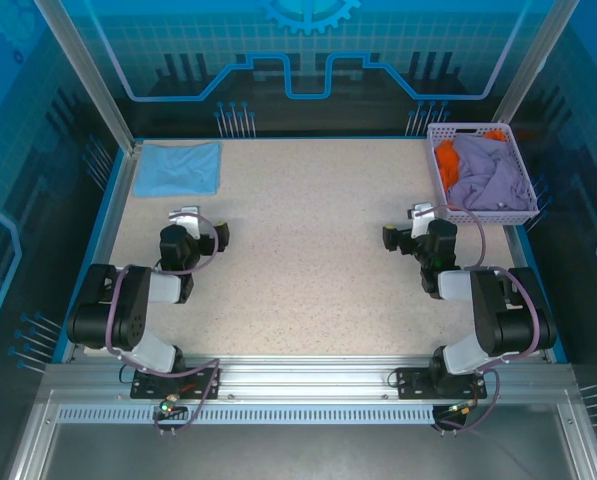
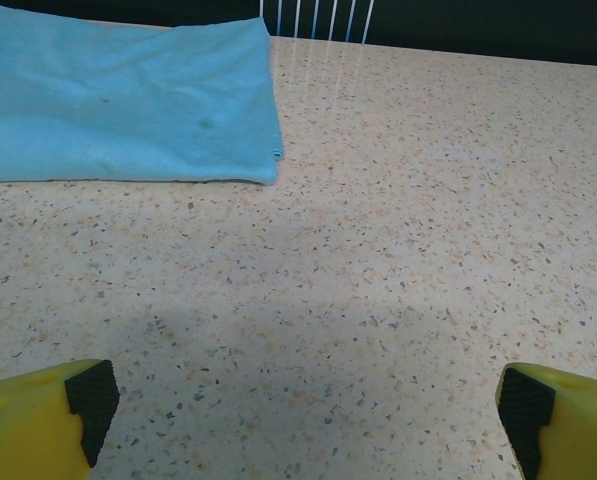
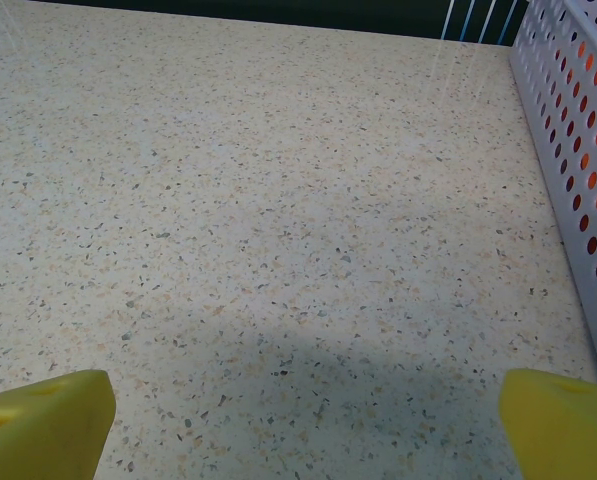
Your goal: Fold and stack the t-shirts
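A folded light blue t-shirt (image 1: 179, 168) lies flat at the table's far left corner; the left wrist view has it at upper left (image 2: 118, 100). A crumpled lavender-purple t-shirt (image 1: 488, 175) and an orange t-shirt (image 1: 445, 157) sit in the pale lattice basket (image 1: 446, 131) at the far right. My left gripper (image 1: 200, 228) stands open over bare table, a short way in front of the blue shirt, its yellow fingers (image 2: 48, 415) wide apart. My right gripper (image 1: 411, 230) is open too, just left of the basket, with nothing between its fingers (image 3: 43, 425).
The basket's perforated wall (image 3: 578, 150) rises close on the right in the right wrist view, orange showing through its holes. The speckled tabletop (image 1: 308, 240) spreads between the two arms. Blue enclosure walls and metal posts ring the table.
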